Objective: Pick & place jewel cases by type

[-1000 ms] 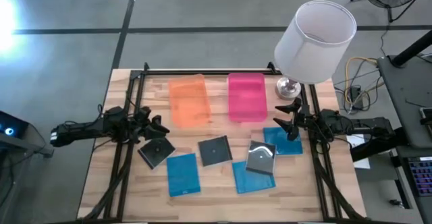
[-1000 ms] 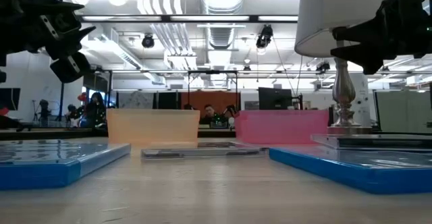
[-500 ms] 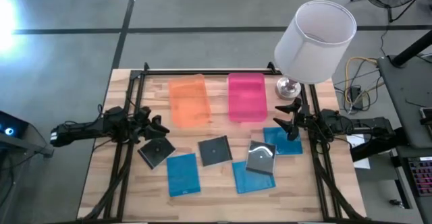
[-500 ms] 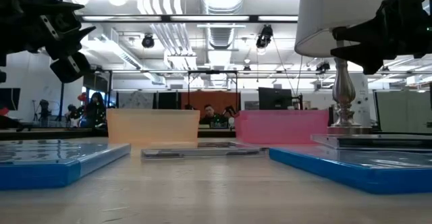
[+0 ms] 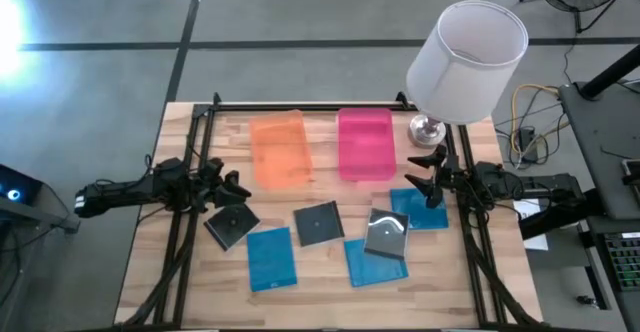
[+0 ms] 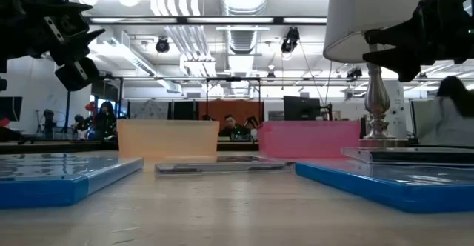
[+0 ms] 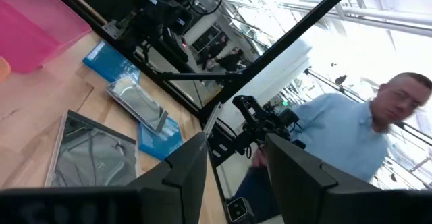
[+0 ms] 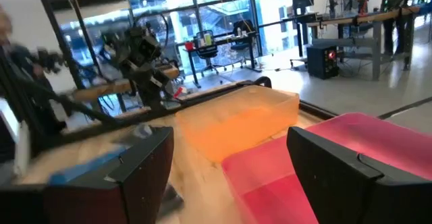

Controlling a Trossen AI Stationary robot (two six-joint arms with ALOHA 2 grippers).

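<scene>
In the high view several jewel cases lie flat on the wooden table: a black one [image 5: 230, 225], a blue one [image 5: 271, 258], a black one [image 5: 319, 223], a silvery-disc one [image 5: 387, 234] resting on a blue one [image 5: 362, 265], and another blue one [image 5: 420, 210]. My left gripper [image 5: 232, 190] hovers open just beyond the left black case. My right gripper [image 5: 428, 177] hovers open above the far edge of the right blue case. The left wrist view shows the open left gripper [image 7: 236, 183] with a black case [image 7: 88, 150] ahead. The right gripper [image 8: 229, 177] is open too.
A translucent orange tray [image 5: 279, 150] and a pink tray [image 5: 365, 144] stand side by side at the far half of the table. A white-shaded lamp [image 5: 465, 62] stands at the far right corner, close to my right gripper. A person [image 7: 364, 136] stands beyond the table's right side.
Both arms and all cases have kept still. A blurred figure has come into the low view at its right edge, behind the table.
</scene>
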